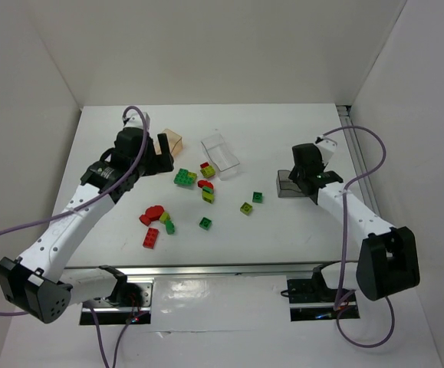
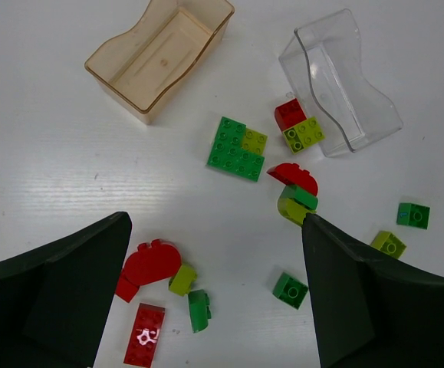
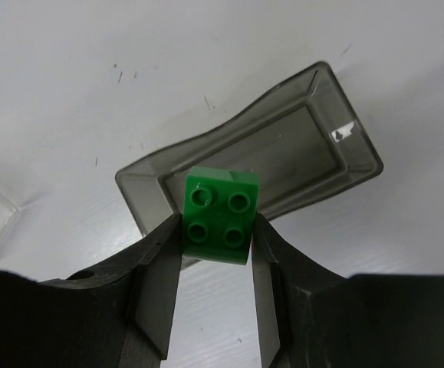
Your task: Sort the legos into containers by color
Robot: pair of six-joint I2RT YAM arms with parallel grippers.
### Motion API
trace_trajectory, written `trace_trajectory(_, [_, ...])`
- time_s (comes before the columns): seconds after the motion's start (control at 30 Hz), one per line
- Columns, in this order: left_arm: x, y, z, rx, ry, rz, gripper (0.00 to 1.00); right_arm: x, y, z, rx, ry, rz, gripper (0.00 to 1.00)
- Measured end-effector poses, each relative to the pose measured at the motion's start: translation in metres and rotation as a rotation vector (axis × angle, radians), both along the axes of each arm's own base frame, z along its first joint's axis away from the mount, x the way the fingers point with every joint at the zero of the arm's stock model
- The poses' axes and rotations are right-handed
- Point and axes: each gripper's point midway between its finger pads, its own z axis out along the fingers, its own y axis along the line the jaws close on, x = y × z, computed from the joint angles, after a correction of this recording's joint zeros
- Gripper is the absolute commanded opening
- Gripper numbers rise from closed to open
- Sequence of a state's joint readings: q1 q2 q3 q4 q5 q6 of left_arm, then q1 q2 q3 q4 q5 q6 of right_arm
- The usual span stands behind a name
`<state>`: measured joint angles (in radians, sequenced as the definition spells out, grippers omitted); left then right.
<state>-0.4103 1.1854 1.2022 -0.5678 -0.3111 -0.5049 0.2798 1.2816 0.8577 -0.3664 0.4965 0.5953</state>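
Note:
My right gripper [image 3: 216,238] is shut on a green four-stud lego [image 3: 219,215] and holds it over the near rim of the smoky grey tub [image 3: 314,146], which stands at the right in the top view [image 1: 285,185]. My left gripper [image 2: 215,291] is open and empty, high above the loose legos. Below it lie a red domed piece [image 2: 151,263], a red flat brick [image 2: 145,333], green bricks [image 2: 289,290] and yellow-green ones [image 2: 182,279]. The orange tub [image 2: 160,57] and the clear tub [image 2: 340,80] stand empty beyond.
A green plate with a yellow-green brick [image 2: 237,147] lies between the orange and clear tubs. A red and a yellow-green brick [image 2: 298,126] sit against the clear tub's long side. White walls enclose the table [image 1: 298,230] on three sides.

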Motion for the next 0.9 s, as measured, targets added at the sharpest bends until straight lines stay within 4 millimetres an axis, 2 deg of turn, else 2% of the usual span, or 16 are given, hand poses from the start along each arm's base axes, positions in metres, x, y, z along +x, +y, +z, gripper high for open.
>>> trace_trajectory(0.03, [0.000, 0.000, 0.000, 0.000, 0.002, -0.001, 1.00, 0.004, -0.004, 0.000, 0.004, -0.007, -0.007, 0.43])
trace_trajectory(0.17, [0.001, -0.002, -0.004, -0.001, 0.015, -0.008, 1.00, 0.015, -0.011, -0.012, 0.009, 0.008, -0.015, 0.41])
trace_trajectory(0.27, [0.001, -0.004, -0.008, 0.000, 0.027, -0.014, 1.00, 0.018, -0.011, -0.020, 0.010, 0.024, -0.002, 0.41])
trace_trajectory(0.4, [0.000, -0.004, -0.009, 0.000, 0.032, -0.016, 1.00, 0.021, -0.008, -0.019, 0.017, 0.019, 0.018, 0.41])
trace_trajectory(0.47, [0.000, -0.004, -0.009, 0.000, 0.032, -0.016, 1.00, 0.021, -0.007, -0.019, 0.020, 0.018, 0.026, 0.46])
trace_trajectory(0.53, [0.000, -0.004, -0.009, 0.000, 0.032, -0.016, 1.00, 0.022, -0.005, -0.020, 0.021, 0.020, 0.035, 0.55])
trace_trajectory(0.57, [0.000, -0.004, -0.009, 0.000, 0.032, -0.016, 1.00, 0.022, -0.005, -0.020, 0.022, 0.020, 0.039, 0.76])
trace_trajectory(0.6, [0.000, -0.004, -0.009, 0.000, 0.032, -0.016, 1.00, 0.023, -0.004, -0.021, 0.025, 0.019, 0.042, 0.86])
trace_trajectory(0.63, [0.000, -0.004, -0.009, 0.000, 0.032, -0.016, 1.00, 0.024, -0.003, -0.023, 0.024, 0.025, 0.046, 0.88])
trace_trajectory(0.73, [0.000, -0.004, -0.010, 0.000, 0.036, -0.016, 1.00, 0.023, -0.001, -0.033, 0.018, 0.059, 0.065, 0.90])
trace_trajectory(0.77, [0.000, -0.004, -0.010, 0.000, 0.037, -0.016, 1.00, 0.021, 0.001, -0.035, 0.014, 0.068, 0.073, 0.83])
trace_trajectory(0.83, [0.000, -0.004, -0.010, 0.000, 0.037, -0.015, 1.00, 0.019, 0.005, -0.032, 0.000, 0.069, 0.092, 0.79])
trace_trajectory(0.9, [0.000, -0.004, -0.010, -0.001, 0.037, -0.013, 1.00, 0.016, 0.022, -0.021, -0.007, 0.045, 0.142, 0.79])
